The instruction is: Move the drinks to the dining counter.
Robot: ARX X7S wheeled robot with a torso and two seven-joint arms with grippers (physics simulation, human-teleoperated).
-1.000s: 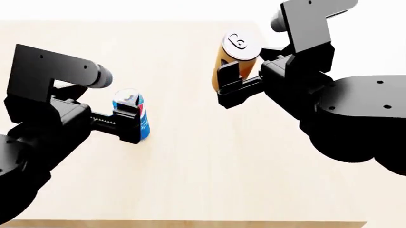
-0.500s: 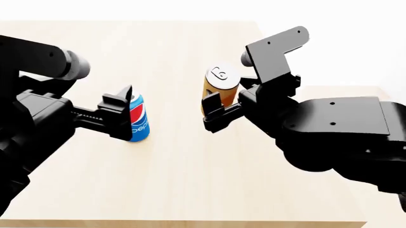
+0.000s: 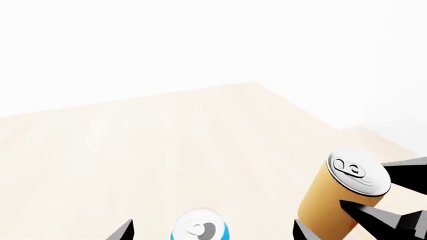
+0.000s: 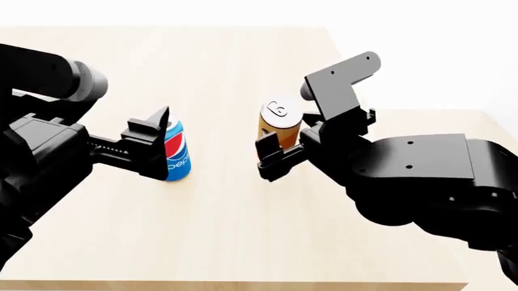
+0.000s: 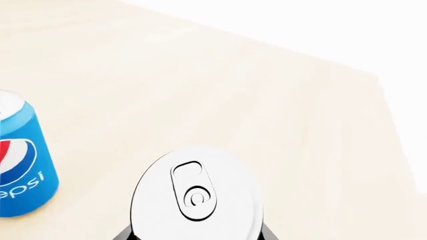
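The blue can (image 4: 176,154) stands upright on the pale table (image 4: 242,242), the left claw (image 4: 155,145) spread around it, not pinching. Right of the blue can, well apart, the orange can (image 4: 278,124) sits pinched in the right claw (image 4: 279,151).

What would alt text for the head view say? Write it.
Two black robot grippers each bracket an upright can on a pale beige wood counter: the left gripper around a blue Pepsi can, the right gripper around an orange can.
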